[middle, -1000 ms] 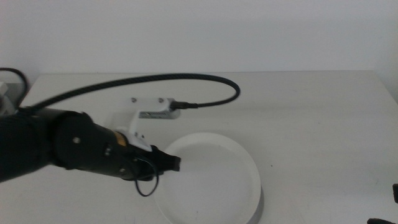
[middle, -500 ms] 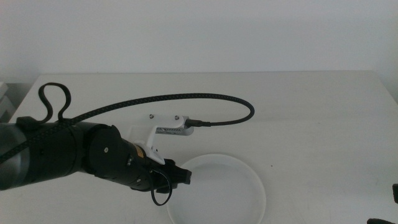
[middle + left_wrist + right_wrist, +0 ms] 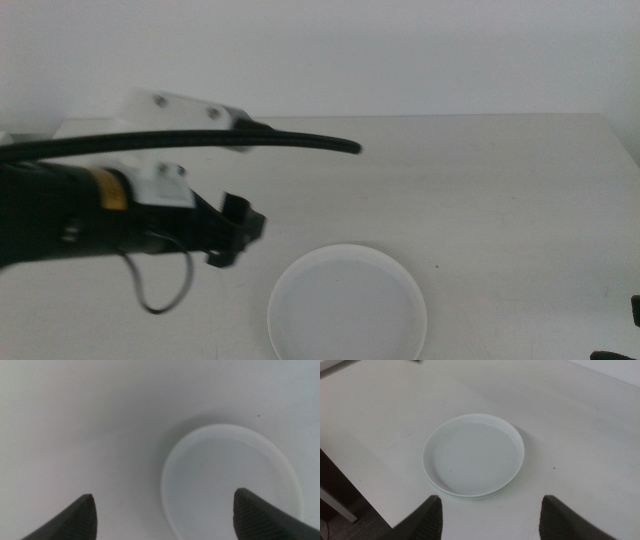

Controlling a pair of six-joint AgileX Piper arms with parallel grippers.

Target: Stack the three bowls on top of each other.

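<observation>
**A:** So, what do you have nearest the bottom of the middle view?

**B:** You have a pale bowl [image 3: 347,305] sitting low in the frame, a little right of centre, flat on the white table [image 3: 500,200]. In the right wrist view [image 3: 474,455] a second rim peeks out under its near edge, so you are looking at a stack; how many bowls it holds I cannot tell.

**A:** And your right gripper?

**B:** Your right gripper [image 3: 490,517] waits with its jaws half open and empty, the stack between them but farther off. In the middle view only a dark sliver shows at the lower right corner.

**A:** Farther up?

**B:** Your left gripper [image 3: 238,232] hangs left of centre, above and to the left of the stack, not touching it. Its jaws are spread apart and hold nothing [image 3: 162,515]; the bowl [image 3: 232,485] lies beyond them, toward the right jaw.

**A:** Beyond that?

**B:** A black cable [image 3: 290,140] runs across the upper left, over the far part of the table.
</observation>
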